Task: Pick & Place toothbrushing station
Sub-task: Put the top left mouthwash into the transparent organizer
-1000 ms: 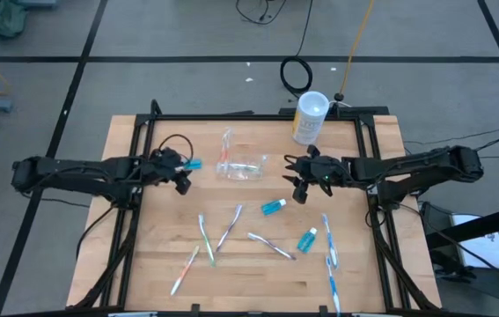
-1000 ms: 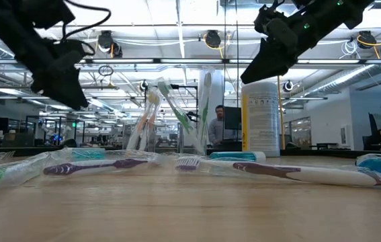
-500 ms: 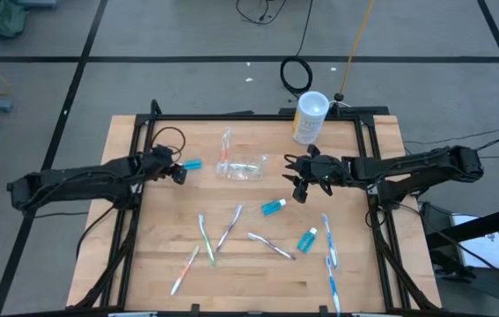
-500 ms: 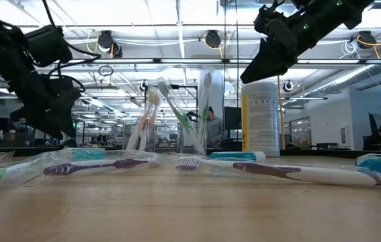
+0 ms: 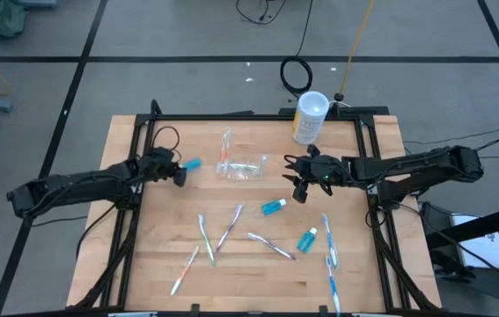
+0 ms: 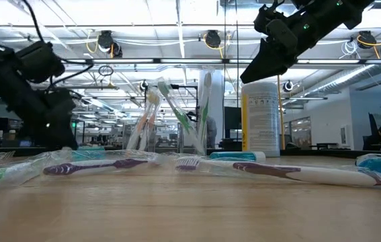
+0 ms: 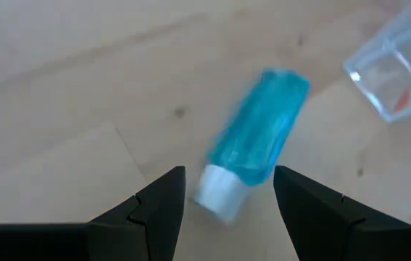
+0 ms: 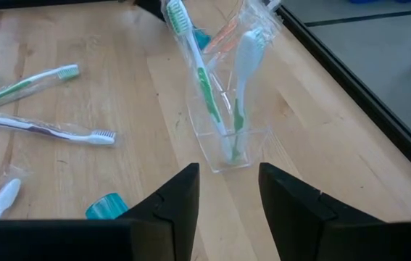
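Note:
A teal toothpaste tube (image 7: pixel 259 127) with a white cap (image 7: pixel 216 194) lies on the wooden table at the left. My left gripper (image 7: pixel 227 210) is low over it and open, one finger on each side of the cap end, touching nothing that I can see. The clear holder (image 8: pixel 227 148) stands on its base mid-table with several wrapped toothbrushes (image 8: pixel 201 80) upright in it. My right gripper (image 5: pixel 297 192) hangs open in the air to the holder's right, empty. More toothbrushes (image 5: pixel 207 238) and two teal tubes (image 5: pixel 273 206) lie loose on the near half.
A tall white canister (image 5: pixel 309 117) with a yellowish label stands at the table's far edge, behind my right gripper. Loose toothbrushes (image 5: pixel 330 255) lie along the right side near the black frame rail (image 5: pixel 372 176). A corner of the clear holder (image 7: pixel 397 72) lies just beyond the tube.
My left gripper has come down toward the table, swinging slightly toward the far edge, and has rolled a little. It now sits low at the teal tube's cap end, still open. The tube has turned a little; the holder and my right arm have not moved.

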### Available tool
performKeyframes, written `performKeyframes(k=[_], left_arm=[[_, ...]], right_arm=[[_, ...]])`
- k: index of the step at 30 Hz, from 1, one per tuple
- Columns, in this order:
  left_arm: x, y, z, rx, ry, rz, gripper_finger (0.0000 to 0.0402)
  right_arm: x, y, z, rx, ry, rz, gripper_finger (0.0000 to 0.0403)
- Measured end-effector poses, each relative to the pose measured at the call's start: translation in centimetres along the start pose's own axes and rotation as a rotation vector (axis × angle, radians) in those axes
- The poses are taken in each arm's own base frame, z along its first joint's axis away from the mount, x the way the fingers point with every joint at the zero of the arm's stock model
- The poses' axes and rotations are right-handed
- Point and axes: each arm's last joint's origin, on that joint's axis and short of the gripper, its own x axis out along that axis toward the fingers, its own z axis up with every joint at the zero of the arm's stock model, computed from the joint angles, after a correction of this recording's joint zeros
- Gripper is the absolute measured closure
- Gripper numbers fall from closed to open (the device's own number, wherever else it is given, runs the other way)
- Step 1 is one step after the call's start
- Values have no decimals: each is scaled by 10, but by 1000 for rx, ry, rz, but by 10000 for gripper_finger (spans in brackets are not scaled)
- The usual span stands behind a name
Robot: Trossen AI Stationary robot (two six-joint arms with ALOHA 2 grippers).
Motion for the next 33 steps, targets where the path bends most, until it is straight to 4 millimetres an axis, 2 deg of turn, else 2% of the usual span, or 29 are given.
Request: performKeyframes(k=[5, 18, 23, 29, 33], left_arm=[[6, 4, -16, 1, -4, -71, 183], [4, -8, -17, 56, -6, -167, 183], [4, -10, -18, 67, -14, -153, 183], [4, -7, -18, 44, -63, -32, 184], [4, -7, -18, 43, -68, -16, 208]], right_arm=[[0, 0, 0, 0, 0, 1, 268], [0, 0, 0, -2, 4, 1, 268], [0, 0, 0, -2, 3, 1, 268], [0, 0, 0, -2, 4, 1, 268], [0, 0, 0, -2, 4, 1, 268]])
